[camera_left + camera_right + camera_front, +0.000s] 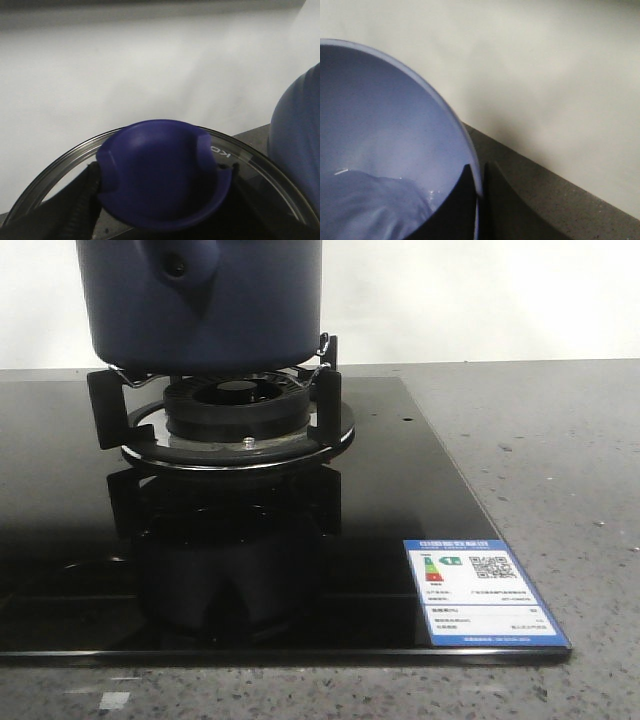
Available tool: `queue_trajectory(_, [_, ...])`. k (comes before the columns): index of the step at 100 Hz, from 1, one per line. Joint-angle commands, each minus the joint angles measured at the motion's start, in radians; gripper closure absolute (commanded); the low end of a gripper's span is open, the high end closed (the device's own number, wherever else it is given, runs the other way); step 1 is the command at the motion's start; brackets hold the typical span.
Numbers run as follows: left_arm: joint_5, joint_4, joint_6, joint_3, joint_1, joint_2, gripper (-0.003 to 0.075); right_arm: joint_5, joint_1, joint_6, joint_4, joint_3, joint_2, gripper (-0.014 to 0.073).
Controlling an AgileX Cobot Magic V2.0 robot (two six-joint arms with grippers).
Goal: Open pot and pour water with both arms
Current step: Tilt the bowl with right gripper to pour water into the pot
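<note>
The dark navy pot [200, 300] stands on the gas burner [238, 410], with its handle stub [178, 262] facing the camera; its top is cut off. Neither gripper shows in the front view. My left gripper [161, 176] is shut on the blue knob [162, 170] of a glass lid [252, 156] and holds it up against the white wall. My right gripper [480, 176] is shut on the rim of a light-blue bowl [385, 115], one finger inside and one outside. Water [365, 205] lies in the bowl.
The burner sits on a black glass cooktop [60, 570] with an energy label [480, 590] at its front right corner. Grey speckled counter [560, 460] surrounds it. A blue rounded surface [297, 145] is at the edge of the left wrist view; I cannot tell whether it is pot or bowl.
</note>
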Motion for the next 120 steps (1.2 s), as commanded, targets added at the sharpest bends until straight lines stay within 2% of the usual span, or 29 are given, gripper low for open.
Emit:
queue_trajectory(1, [-0.002,-0.083,-0.007,-0.038,0.000,-0.038,0.0331,-0.291,0.005,-0.004,0.002,0.076,-0.102,0.0634])
queue_trajectory(20, [0.011,-0.087,-0.007,-0.038,0.000,-0.038,0.0331,-0.543,0.019,-0.004,-0.008,0.241,-0.134,0.0635])
queue_trajectory(53, [0.014,-0.087,-0.007,-0.038,0.000,-0.038,0.0331,-0.804,0.028,-0.004,-0.011,0.324,-0.134,0.0636])
queue_trajectory(94, [0.014,-0.087,-0.007,-0.038,0.000,-0.038,0.0331,-0.884,0.028,-0.004,-0.059,0.324,-0.134,0.0636])
queue_trajectory(120, [0.016,-0.087,-0.007,-0.038,0.000,-0.038,0.0331,-0.996,0.028,-0.004,-0.060,0.325,-0.115,0.0636])
